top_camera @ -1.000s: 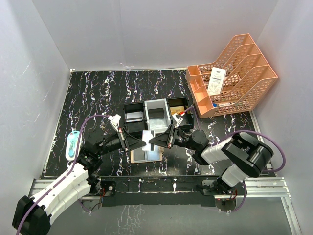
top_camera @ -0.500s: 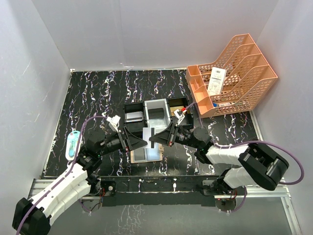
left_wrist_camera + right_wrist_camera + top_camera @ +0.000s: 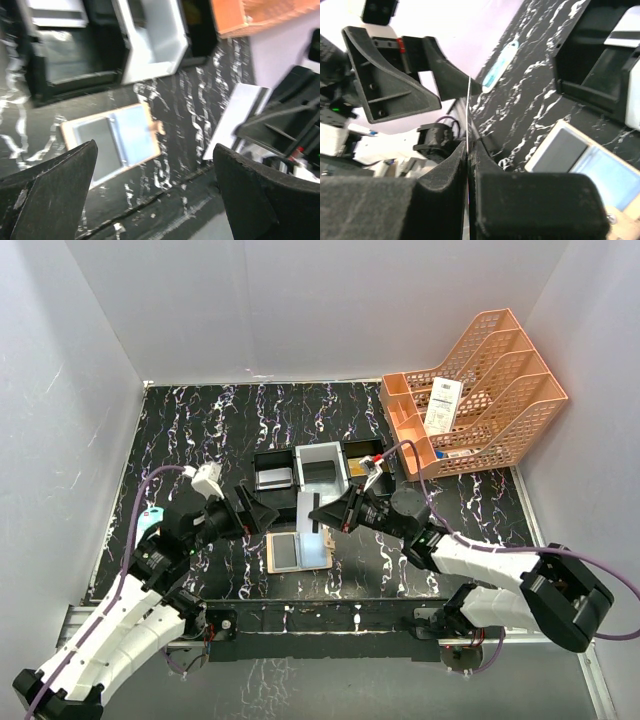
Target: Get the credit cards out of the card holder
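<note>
The card holder [image 3: 300, 552] lies open on the black marbled table, tan with pale bluish slots; it also shows in the left wrist view [image 3: 115, 142] and the right wrist view [image 3: 590, 160]. My right gripper [image 3: 323, 512] is shut on a silvery credit card [image 3: 308, 508], held above the holder. That card [image 3: 469, 115] is edge-on between the right gripper [image 3: 470, 165] fingers. My left gripper [image 3: 262, 512] stands open just left of the card, apart from it. The left gripper [image 3: 155, 195] is empty, and the card [image 3: 235, 120] shows beyond it.
Behind the holder stands a black-and-grey three-compartment tray [image 3: 320, 502] with cards in its side compartments. An orange file rack [image 3: 470, 395] with a white receipt [image 3: 442, 405] is at the back right. A light blue object [image 3: 150, 523] lies at the table's left edge.
My left gripper has opened, let go of the silvery card and drawn back to the left. The right gripper keeps the card and has moved it slightly up and away.
</note>
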Tool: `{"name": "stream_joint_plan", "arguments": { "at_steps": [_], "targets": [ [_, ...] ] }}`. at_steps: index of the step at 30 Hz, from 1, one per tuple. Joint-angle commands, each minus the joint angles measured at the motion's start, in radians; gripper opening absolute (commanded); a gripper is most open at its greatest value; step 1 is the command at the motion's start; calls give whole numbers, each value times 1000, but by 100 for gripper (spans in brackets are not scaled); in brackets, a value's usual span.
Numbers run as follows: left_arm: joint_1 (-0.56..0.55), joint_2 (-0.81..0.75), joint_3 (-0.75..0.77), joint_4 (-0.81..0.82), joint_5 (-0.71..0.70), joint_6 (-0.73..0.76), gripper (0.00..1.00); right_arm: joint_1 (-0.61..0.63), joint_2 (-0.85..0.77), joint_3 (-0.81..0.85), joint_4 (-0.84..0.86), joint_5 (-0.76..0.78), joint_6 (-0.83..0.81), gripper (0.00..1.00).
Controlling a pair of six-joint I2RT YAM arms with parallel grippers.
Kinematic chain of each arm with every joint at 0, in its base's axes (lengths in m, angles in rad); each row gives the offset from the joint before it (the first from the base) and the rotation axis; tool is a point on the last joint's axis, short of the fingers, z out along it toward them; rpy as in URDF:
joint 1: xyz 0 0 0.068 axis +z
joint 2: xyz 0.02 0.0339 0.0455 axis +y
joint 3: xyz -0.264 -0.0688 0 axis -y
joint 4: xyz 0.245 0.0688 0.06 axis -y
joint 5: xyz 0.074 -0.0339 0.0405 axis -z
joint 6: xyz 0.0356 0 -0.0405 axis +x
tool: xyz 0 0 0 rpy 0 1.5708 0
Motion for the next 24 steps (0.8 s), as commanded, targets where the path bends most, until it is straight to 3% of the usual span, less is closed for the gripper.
{"name": "stream_joint_plan", "arguments": {
  "at_steps": [1, 7, 18, 24],
  "targets": [
    [3, 36, 115, -214, -251, 139, 99, 2, -53, 101, -216, 110, -202, 0],
    [37, 116, 137, -230, -467, 206, 99, 11, -7, 265, -476, 198, -445, 0],
    [234, 170, 166, -266, -517, 286, 99, 45, 211, 606, -691, 334, -818, 0],
    [242, 165, 184, -284, -545, 290, 99, 95, 423, 831, -814, 387, -1005, 0]
  ]
}}
